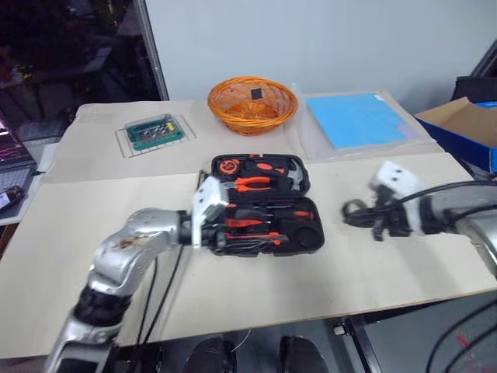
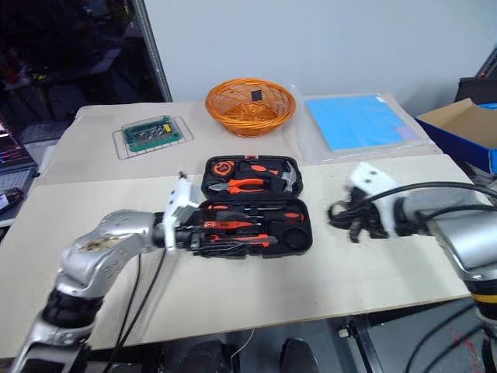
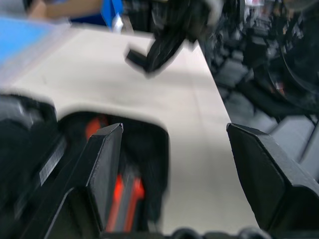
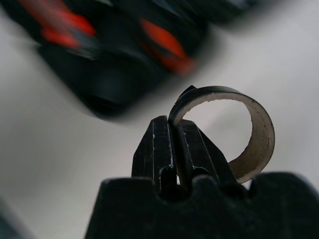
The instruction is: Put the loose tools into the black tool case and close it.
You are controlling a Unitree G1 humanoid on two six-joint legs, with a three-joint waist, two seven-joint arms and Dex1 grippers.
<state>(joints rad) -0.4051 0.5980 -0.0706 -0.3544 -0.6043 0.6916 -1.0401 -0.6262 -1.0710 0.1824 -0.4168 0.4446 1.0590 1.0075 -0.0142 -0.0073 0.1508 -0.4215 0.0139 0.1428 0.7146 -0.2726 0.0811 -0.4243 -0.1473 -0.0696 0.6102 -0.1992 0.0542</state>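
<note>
The black tool case (image 1: 307, 238) lies open in the middle of the table, lid half toward the far side. Orange-and-black screwdrivers (image 1: 250, 225) rest in the near half's recesses; pliers (image 1: 252, 184) and a hammer (image 1: 291, 177) sit in the lid half. My left gripper (image 3: 174, 130) is open at the case's left near edge, one finger (image 3: 104, 164) over the case. To the right of the case my right gripper (image 4: 172, 124) hangs above the table, shut on the rim of a black tape roll (image 4: 259, 134) with a cardboard core.
An orange wicker basket (image 1: 252, 103) stands behind the case. A green bit box (image 1: 155, 130) on a wire rack is at the back left. A blue sheet (image 1: 357, 120) lies at the back right, and an open cardboard box (image 1: 466, 128) sits past the table's right edge.
</note>
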